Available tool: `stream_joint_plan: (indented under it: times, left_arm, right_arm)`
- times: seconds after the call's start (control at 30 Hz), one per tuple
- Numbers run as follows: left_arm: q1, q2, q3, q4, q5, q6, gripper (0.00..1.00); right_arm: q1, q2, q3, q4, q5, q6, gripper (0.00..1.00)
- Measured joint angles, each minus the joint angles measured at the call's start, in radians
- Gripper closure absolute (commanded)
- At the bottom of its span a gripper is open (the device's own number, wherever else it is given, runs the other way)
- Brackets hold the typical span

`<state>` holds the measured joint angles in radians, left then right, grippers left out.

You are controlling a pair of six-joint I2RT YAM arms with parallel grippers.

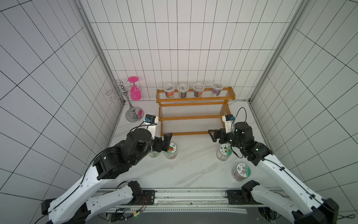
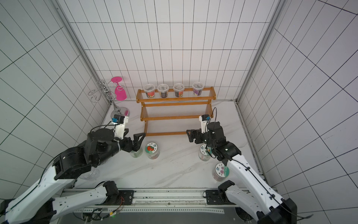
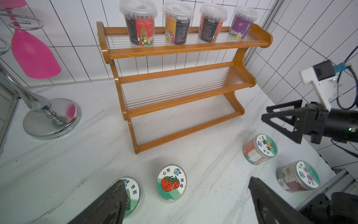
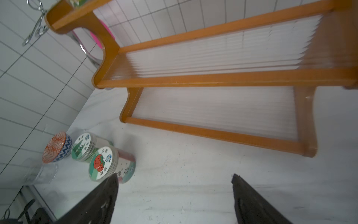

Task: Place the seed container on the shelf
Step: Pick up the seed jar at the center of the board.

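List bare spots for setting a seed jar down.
Shelf: middle tier and bottom tier bare end to end; top tier crowded with four cups. Table open between tomato-lid jar and the right-side jars.

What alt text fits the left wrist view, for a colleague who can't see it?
An orange wooden shelf stands on a white table, four lidded tubs on its top tier, both lower tiers bare. Four jars stand in front, none held; the left gripper and right gripper are open. A pink glass hangs on a silver stand.
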<state>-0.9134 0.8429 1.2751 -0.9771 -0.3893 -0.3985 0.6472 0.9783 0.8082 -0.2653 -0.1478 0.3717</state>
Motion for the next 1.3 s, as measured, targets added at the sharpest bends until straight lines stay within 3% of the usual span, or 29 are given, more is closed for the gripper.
stream_joint_plan:
  times: [0.2, 0.53, 0.8, 1.03, 1.3]
  left_arm:
    - [0.000, 0.000, -0.039, -0.012, -0.015, 0.002, 0.01]
    - [0.045, 0.188, -0.212, 0.016, 0.048, -0.063, 0.01]
    - [0.232, 0.177, -0.325, 0.052, 0.138, -0.156, 0.01]
    - [0.460, 0.077, -0.371, 0.027, 0.186, -0.211, 0.01]
    - [0.505, 0.028, -0.375, 0.005, 0.216, -0.215, 0.01]
  right_arm:
    - [0.168, 0.140, -0.005, 0.089, 0.026, -0.002, 0.05]
    - [0.262, 0.225, -0.005, 0.126, 0.038, -0.058, 0.04]
    - [0.281, 0.247, -0.005, 0.169, 0.045, -0.072, 0.05]
    - [0.372, 0.423, 0.008, 0.215, 0.075, -0.106, 0.01]
    - [0.498, 0.559, 0.068, 0.314, 0.115, -0.249, 0.01]
